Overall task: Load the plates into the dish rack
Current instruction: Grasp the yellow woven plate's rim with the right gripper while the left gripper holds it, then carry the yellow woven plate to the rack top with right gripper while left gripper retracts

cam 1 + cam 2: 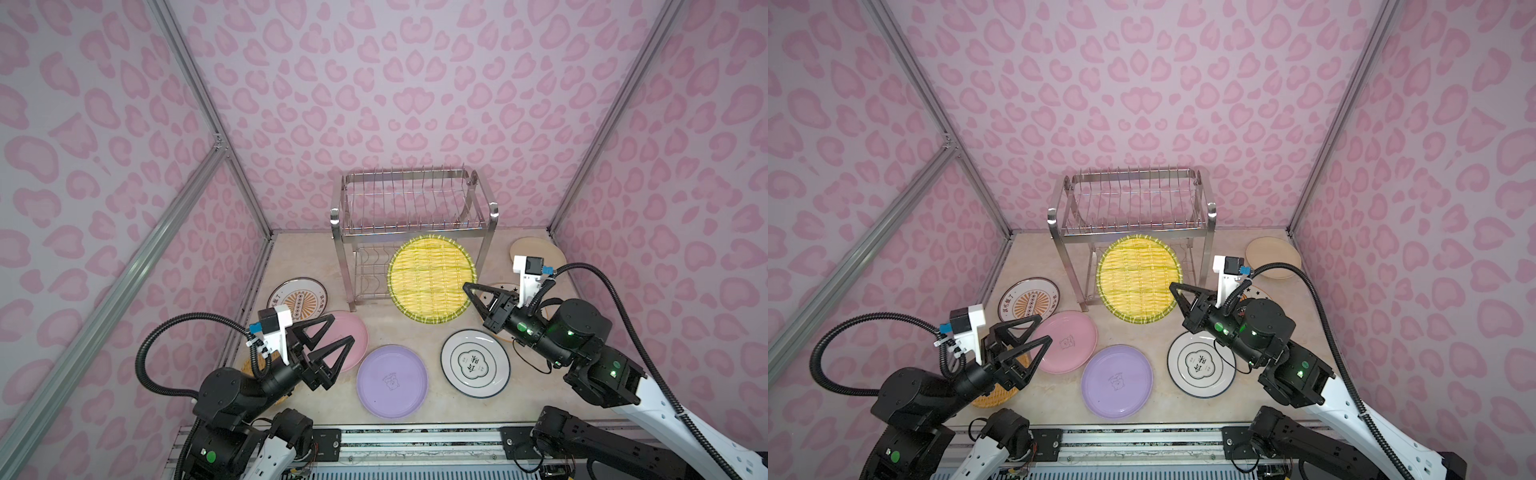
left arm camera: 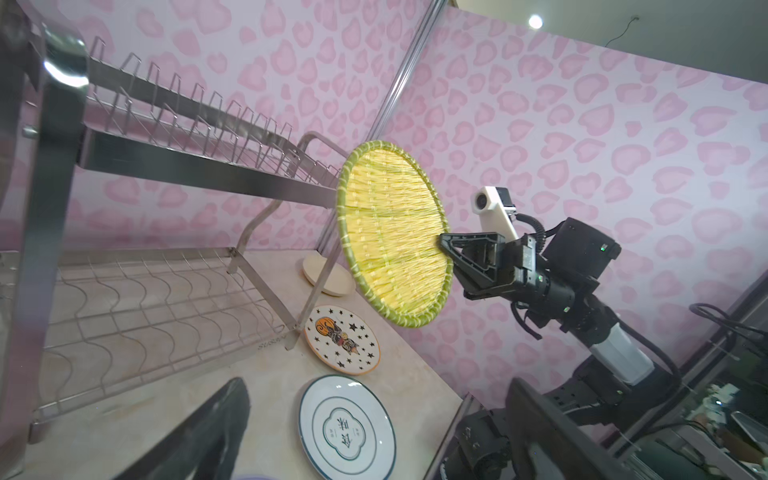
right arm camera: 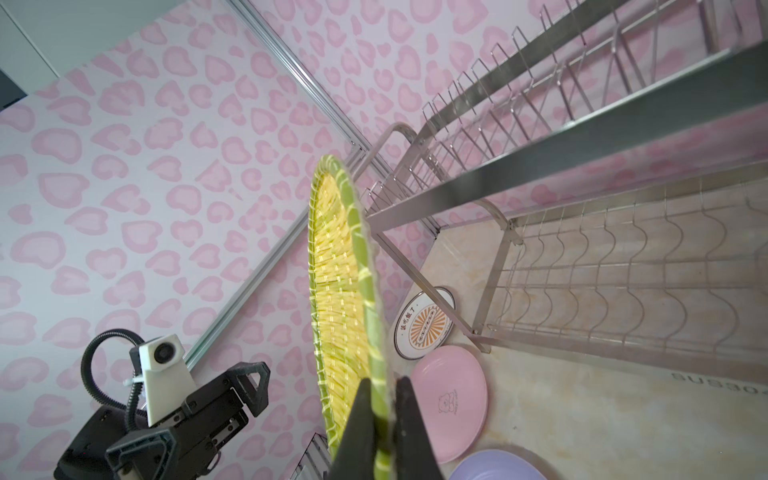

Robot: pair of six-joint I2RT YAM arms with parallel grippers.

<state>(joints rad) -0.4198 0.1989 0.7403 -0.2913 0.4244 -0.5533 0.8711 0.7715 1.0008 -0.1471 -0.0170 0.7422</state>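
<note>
Pinching yellow plate (image 1: 428, 274) rim; right claw (image 1: 467, 287).

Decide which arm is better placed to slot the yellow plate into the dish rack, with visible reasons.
Right. The right gripper is shut on the rim of the yellow striped plate, holding it on edge before the dish rack. The left gripper is open, empty, over the pink plate.
</note>
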